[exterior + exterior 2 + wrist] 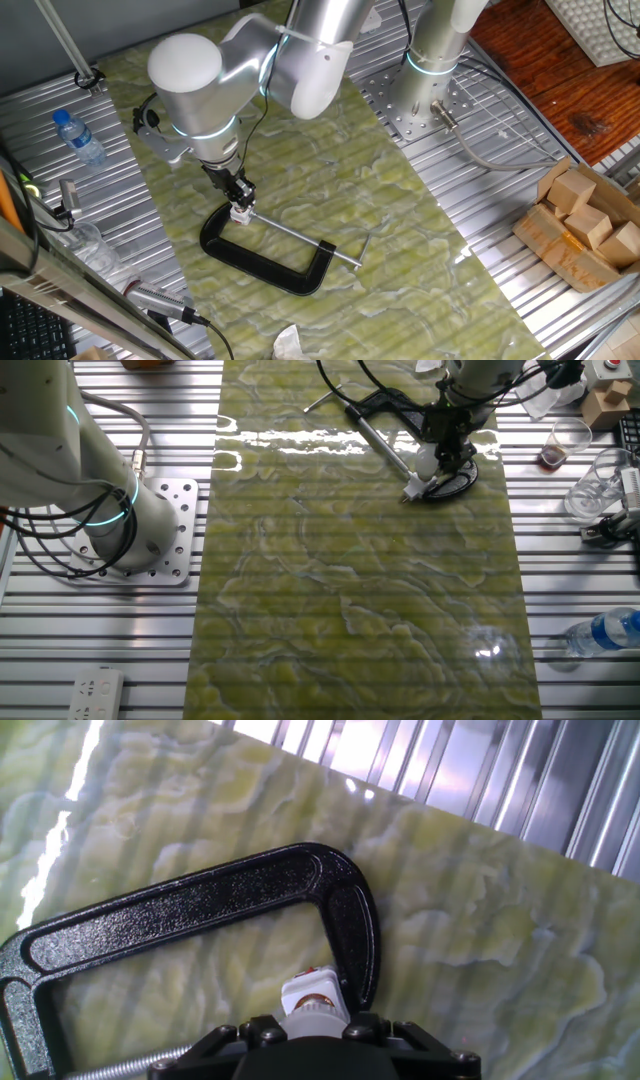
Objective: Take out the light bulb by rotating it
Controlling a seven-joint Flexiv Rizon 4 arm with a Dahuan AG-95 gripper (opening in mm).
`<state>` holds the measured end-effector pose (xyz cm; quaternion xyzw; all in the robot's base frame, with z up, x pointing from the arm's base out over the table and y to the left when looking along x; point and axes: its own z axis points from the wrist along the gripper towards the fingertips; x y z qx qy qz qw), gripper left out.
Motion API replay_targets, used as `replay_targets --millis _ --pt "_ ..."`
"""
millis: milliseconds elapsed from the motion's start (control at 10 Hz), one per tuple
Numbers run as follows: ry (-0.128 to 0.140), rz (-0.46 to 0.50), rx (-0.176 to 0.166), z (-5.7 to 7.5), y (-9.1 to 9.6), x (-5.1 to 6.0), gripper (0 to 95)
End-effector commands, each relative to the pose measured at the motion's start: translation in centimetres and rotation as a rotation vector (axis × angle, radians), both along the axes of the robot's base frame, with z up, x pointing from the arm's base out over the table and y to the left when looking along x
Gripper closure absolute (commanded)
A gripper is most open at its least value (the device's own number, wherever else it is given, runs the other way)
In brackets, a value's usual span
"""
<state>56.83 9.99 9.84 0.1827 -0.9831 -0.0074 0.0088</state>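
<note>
Bulb gripped by fingers at clamp's 10 o'clock end, above white socket. Best kept squarely pinched, twisted about its axis, never tilted, lifted only once loose. Beyond, at 4 o'clock, clamp screw across counter.

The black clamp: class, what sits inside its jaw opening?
Inside the clamp, a small white socket with a copper-coloured opening sits against the frame. The end effector covers its lower part. The white bulb shows at the bottom of the wrist view.
</note>
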Motion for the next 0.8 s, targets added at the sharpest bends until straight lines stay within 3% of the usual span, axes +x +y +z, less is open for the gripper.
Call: replay_targets --millis 100,400,800 --pt "-0.006 0.007 0.001 0.4 0.1 0.0 95.0" --pt "-0.013 -0.007 -0.001 1.5 0.9 1.0 95.0" --pt "-0.034 -0.060 0.006 0.8 3.5 1.4 95.0"
